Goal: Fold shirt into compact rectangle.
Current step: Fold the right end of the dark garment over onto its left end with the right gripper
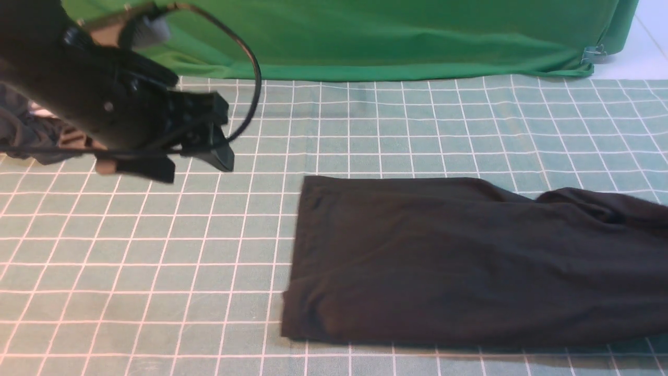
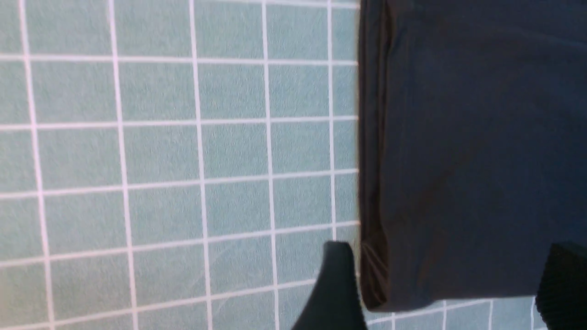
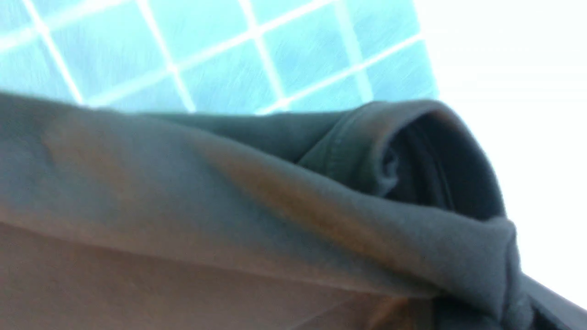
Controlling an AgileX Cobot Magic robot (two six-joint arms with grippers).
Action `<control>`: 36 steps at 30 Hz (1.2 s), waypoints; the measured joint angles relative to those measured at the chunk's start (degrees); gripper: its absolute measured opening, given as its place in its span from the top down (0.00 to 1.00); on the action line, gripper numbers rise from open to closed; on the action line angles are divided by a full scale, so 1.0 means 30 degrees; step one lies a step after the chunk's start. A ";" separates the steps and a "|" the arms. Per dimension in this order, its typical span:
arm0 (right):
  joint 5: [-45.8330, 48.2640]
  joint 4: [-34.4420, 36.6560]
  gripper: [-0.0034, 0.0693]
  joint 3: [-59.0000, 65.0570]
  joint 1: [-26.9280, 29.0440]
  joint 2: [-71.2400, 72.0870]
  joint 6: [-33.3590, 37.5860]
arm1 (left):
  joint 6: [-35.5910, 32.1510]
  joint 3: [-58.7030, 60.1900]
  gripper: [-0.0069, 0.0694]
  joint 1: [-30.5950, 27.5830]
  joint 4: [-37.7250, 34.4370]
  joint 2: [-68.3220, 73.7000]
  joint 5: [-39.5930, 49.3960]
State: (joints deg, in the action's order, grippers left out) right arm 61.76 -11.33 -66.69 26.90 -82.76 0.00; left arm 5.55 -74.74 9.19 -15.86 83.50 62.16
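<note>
The black shirt (image 1: 443, 261) lies folded into a long band across the teal checked tablecloth, running from the middle out past the right edge of the front view. Its print and neck label are hidden. My left gripper (image 1: 190, 164) hangs open in the air up and to the left of the shirt's left end. In the left wrist view its two fingers (image 2: 337, 288) straddle a corner of the shirt (image 2: 458, 151) from above. The right gripper is out of the front view. In the right wrist view the shirt (image 3: 275, 197) fills the lower part of the frame, gathered into a pinch at the gripper (image 3: 509, 284).
A green backdrop cloth (image 1: 396, 36) hangs along the table's far edge, with a metal clip (image 1: 592, 53) at its right end. A dark bunched garment (image 1: 23, 133) sits at the far left behind my left arm. The checked tablecloth (image 1: 130, 261) covers the table.
</note>
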 joint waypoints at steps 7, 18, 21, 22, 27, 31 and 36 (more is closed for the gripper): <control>0.1841 0.5939 0.89 -0.2287 -0.1676 0.1812 0.0218 | -0.0091 -0.0166 0.32 0.0000 0.0422 -0.0178 -0.1248; -0.2646 1.1697 0.89 -0.2307 -1.4242 0.1437 -0.0342 | -0.0693 -0.0166 0.89 -0.0019 0.0173 -0.0178 -0.2925; -0.5039 1.1818 0.88 -0.2307 -1.7753 0.0289 -0.0524 | -0.0735 -0.0166 0.89 -0.0019 0.0173 -0.0178 -0.3121; -0.5655 1.1841 0.87 -0.2307 -1.8622 -0.0240 -0.0610 | -0.0761 -0.0166 0.89 -0.0019 0.0173 -0.0178 -0.3176; -0.8529 1.1933 0.84 -0.2307 -2.2209 -0.2936 -0.1226 | -0.0803 -0.0166 0.89 -0.0019 0.0150 -0.0178 -0.3200; -0.9940 1.1950 0.82 -0.2307 -2.3739 -0.5329 -0.1524 | -0.0842 -0.0166 0.89 -0.0019 0.0150 -0.0178 -0.3200; -1.0652 1.2146 0.69 -0.2307 -2.4526 -0.7458 -0.2076 | -0.0849 -0.0166 0.89 -0.0019 0.0150 -0.0178 -0.3150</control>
State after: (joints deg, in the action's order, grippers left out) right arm 29.80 25.11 -73.61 -46.68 -105.14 -6.23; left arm 3.00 -75.23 9.13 -15.41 82.97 52.71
